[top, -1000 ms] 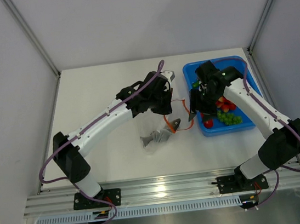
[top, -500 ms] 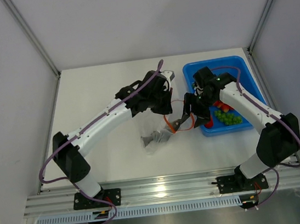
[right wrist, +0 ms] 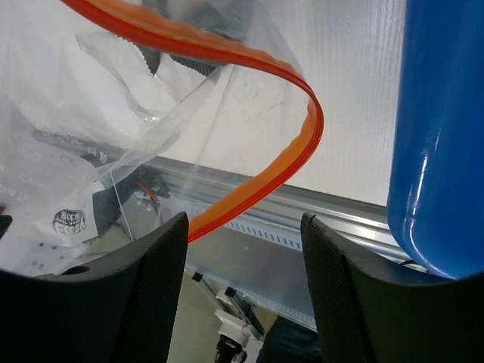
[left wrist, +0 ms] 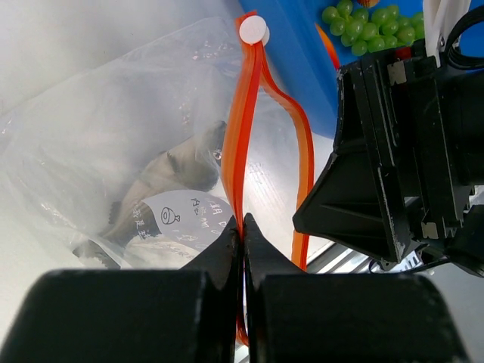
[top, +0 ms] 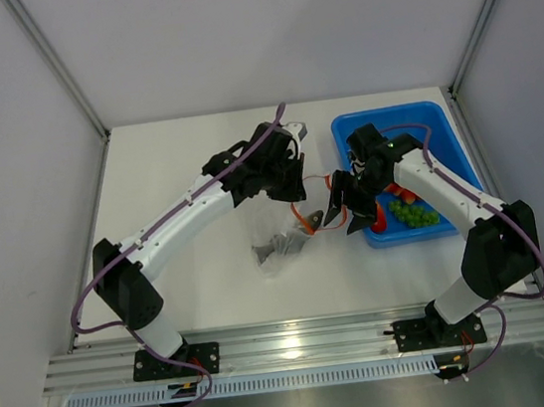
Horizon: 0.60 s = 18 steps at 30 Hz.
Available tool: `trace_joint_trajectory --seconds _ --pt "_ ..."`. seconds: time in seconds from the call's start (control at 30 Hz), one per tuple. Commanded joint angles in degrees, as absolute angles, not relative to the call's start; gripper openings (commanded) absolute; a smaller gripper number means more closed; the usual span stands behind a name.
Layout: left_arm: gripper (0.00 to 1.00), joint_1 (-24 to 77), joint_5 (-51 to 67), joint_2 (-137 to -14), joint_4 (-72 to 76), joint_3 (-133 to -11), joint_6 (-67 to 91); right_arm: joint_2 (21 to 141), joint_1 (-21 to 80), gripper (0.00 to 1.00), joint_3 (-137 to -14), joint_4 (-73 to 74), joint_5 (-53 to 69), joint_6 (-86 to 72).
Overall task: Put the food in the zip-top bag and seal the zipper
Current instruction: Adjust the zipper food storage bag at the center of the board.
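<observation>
The clear zip-top bag (top: 276, 248) lies on the white table between the arms, with a grey fish (left wrist: 162, 178) inside it. My left gripper (left wrist: 243, 224) is shut on one side of the orange-red zipper (left wrist: 240, 128), holding the bag's mouth up. The other side of the strip bows away, so the mouth gapes. My right gripper (right wrist: 242, 253) stands open next to that mouth, nothing between its fingers, the zipper (right wrist: 261, 178) curving just above them. More food, green grapes (top: 414, 213) and red pieces (top: 379, 217), lies in the blue tub (top: 421, 119).
The blue tub stands at the right of the table, right behind my right gripper (top: 346, 214); its wall (right wrist: 446, 136) fills the right of the right wrist view. A metal rail (top: 310, 339) runs along the near edge.
My right gripper has moved slightly left beside the bag's mouth. The fish still lies in the same place inside the bag. The left gripper shifted slightly.
</observation>
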<state>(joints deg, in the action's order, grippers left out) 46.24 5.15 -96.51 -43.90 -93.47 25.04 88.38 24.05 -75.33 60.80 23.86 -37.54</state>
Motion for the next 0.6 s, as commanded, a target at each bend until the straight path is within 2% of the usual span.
trace_joint_trajectory --seconds 0.0,0.2,0.3,0.4,0.43,0.47,0.57 --pt "0.01 45.7 6.9 -93.8 -42.7 -96.5 25.7 88.8 24.3 0.63 -75.2 60.3 23.3 -38.6" --pt "0.01 45.6 9.1 -93.1 -42.4 -96.6 26.6 91.3 24.2 0.61 -76.2 57.8 21.7 -39.3" --pt "0.01 45.5 9.2 -92.6 -42.5 -96.5 26.5 93.4 24.4 0.56 -76.7 56.1 20.3 -39.9" --pt "0.01 45.3 9.6 -92.2 -42.5 -96.3 26.4 95.4 24.8 0.31 -76.7 54.2 19.7 -40.0" --pt "0.01 45.0 9.8 -91.9 -42.5 -96.2 26.4 95.9 24.8 0.19 -76.9 54.1 19.7 -39.7" --pt "0.01 44.9 9.8 -91.9 -42.6 -96.1 26.2 96.1 25.0 0.0 -77.3 54.1 19.7 -39.2" --pt "0.01 44.6 10.5 -91.2 -42.4 -94.9 25.6 96.4 25.4 0.0 -80.8 55.7 18.5 -37.4"
